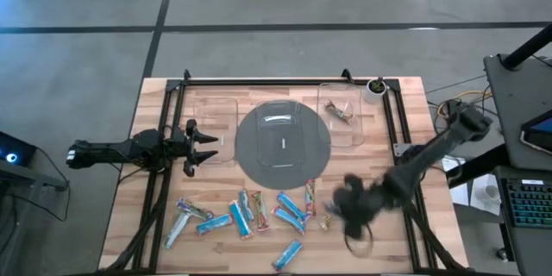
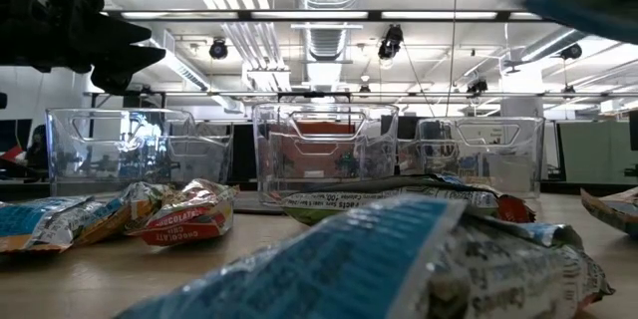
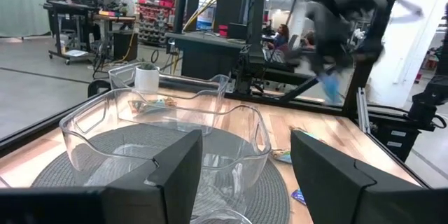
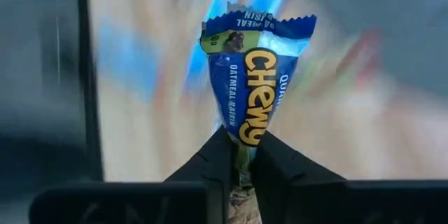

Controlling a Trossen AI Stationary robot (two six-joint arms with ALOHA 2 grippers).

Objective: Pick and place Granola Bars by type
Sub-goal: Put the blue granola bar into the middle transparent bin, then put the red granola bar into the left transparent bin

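Blue foil fills my right wrist view: my right pincer [image 4: 239, 155] is clamped tight on one end of a blue Chewy bar [image 4: 253, 77], its wrapper standing up from between my two dark fingers [image 4: 203, 164]. From above, that same pincer [image 1: 352, 211] is a dark smear, off the round grey plate [image 1: 250, 151] toward the table's front right corner. Just left of it, in front of the plate, the loose granola bars [image 1: 244, 216] lie scattered on the wooden table [image 1: 405, 99], blue ones mixed with multicoloured ones. A clear tray [image 1: 285, 125] sits on the plate; another clear tray [image 1: 349, 121] just right of the plate holds a couple of bars [image 1: 339, 112], and a third tray [image 1: 216, 134] stands just left of the plate. Beyond that third tray waits my left pincer [image 1: 197, 147], fingers spread apart, gripping nothing. A small white plant pot stands by the back right corner of the right-hand tray.
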